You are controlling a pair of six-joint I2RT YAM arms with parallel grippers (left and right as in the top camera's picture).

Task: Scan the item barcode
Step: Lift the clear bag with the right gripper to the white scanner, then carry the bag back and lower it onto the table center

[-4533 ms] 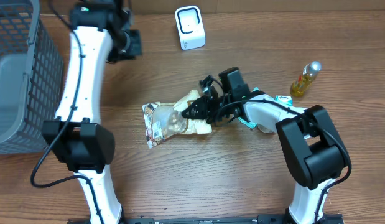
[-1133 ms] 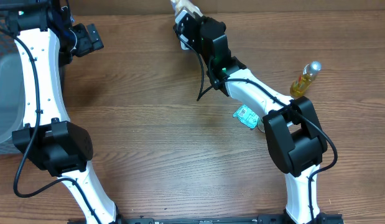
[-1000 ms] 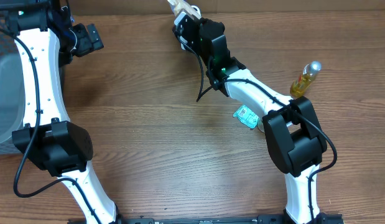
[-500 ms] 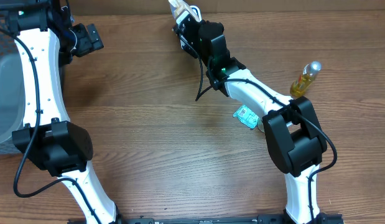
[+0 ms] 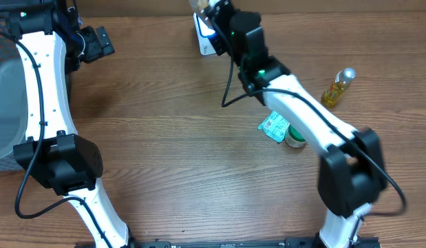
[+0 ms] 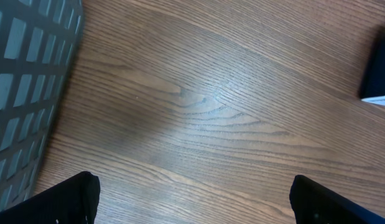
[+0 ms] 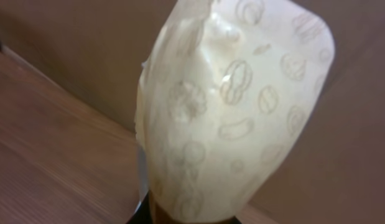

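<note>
Bag (image 7: 236, 106) of snacks is pinched tight in your right gripper (image 5: 216, 17), held up right by the white scanner (image 5: 208, 43). Your left gripper (image 6: 195, 202) hangs wide and holds nothing, near the basket (image 6: 24, 93). The pick-up looks done. I think 1 step is left: lay the bag back down on the table. No barcode shows now.

Wooden worktop (image 5: 164, 172), grey basket (image 5: 6, 103) at left edge, left claw (image 5: 102, 43) upper left, right claw (image 5: 211, 12) at top centre gripping a pale bag (image 5: 198, 5) above white scanner (image 5: 206, 41), oil bottle (image 5: 338, 86) right, teal packet (image 5: 273, 126) centre-right.
</note>
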